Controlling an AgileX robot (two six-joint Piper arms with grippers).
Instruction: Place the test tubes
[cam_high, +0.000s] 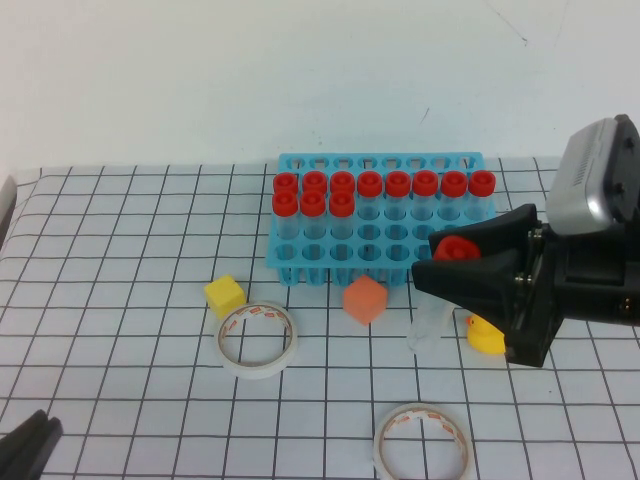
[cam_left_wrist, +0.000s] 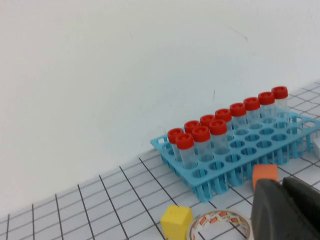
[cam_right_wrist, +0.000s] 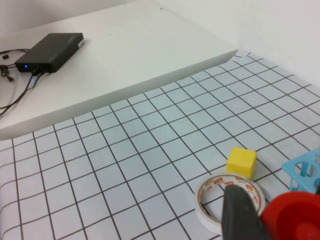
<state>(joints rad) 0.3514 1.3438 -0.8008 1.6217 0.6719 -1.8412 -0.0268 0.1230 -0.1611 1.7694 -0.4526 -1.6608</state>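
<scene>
Parking looks like the reason the left gripper (cam_high: 24, 446) sits low at the near left corner of the table (cam_high: 120, 230). Its jaws are closed together with nothing between them, well apart from everything the job needs. Going rightward, a yellow cube (cam_high: 225, 295) lies just beside a tape roll (cam_high: 257, 339), both in front of the left end of the rack (cam_high: 380, 161) and likely only clutter. That blue rack stands at the middle back, square to the robot so its rows run side to side. Eleven capped tubes (cam_high: 398, 184) stand upright in it, eight filling one row and three starting the next from the left. Filling therefore seems to run left to right, and the next free hole would be the fourth in that row. An orange cube (cam_high: 364, 299) sits just in front of the rack, and a near roll (cam_high: 423, 446) lies closer to the robot. Right of the orange cube hangs the tube (cam_high: 425, 325) in hand. The right gripper (cam_high: 440, 257), in front of the rack's right end, has its jaws partly open and clamped on the red cap, with the clear body slanting down toward the table; whether its tip touches I cannot tell. Gripping at the cap probably leaves the body free to enter a hole. A duck (cam_high: 486, 335) sits just beside the tube, under the gripper.
</scene>
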